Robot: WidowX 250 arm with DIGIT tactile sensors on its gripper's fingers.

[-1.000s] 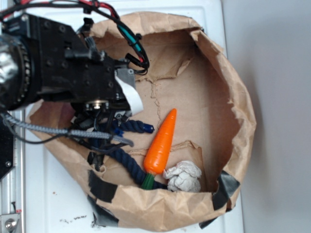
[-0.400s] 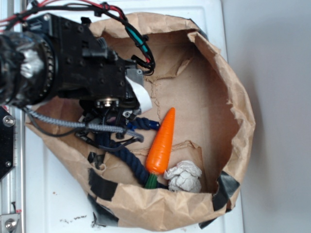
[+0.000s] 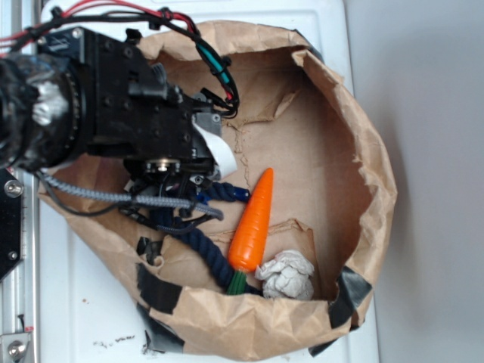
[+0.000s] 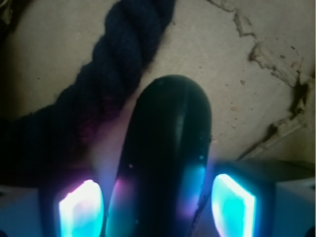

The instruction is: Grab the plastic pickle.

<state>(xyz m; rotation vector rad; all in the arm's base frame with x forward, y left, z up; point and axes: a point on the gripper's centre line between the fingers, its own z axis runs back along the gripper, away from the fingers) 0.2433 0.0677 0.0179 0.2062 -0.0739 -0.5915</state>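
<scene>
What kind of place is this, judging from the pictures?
Probably a robot test bench: a paper bag on a white surface holds toys, a carrot and a pickle, under the gripper.

Pickle [image 4: 165,163] is seen lying on the bag floor [image 4: 256,29] between the two gripper [image 4: 157,205] fingers, one pad [image 4: 81,207] to its left, the other to its right. Rope [image 4: 113,64] is laid just left of it, touching. In the exterior view, carrot [image 3: 253,223] is placed right of the rope, wadded paper [image 3: 287,276] beside its lower end.

One pickle [image 4: 165,163], one carrot [image 3: 253,221], one rope [image 4: 98,89], one crumpled paper wad [image 3: 287,274].
</scene>
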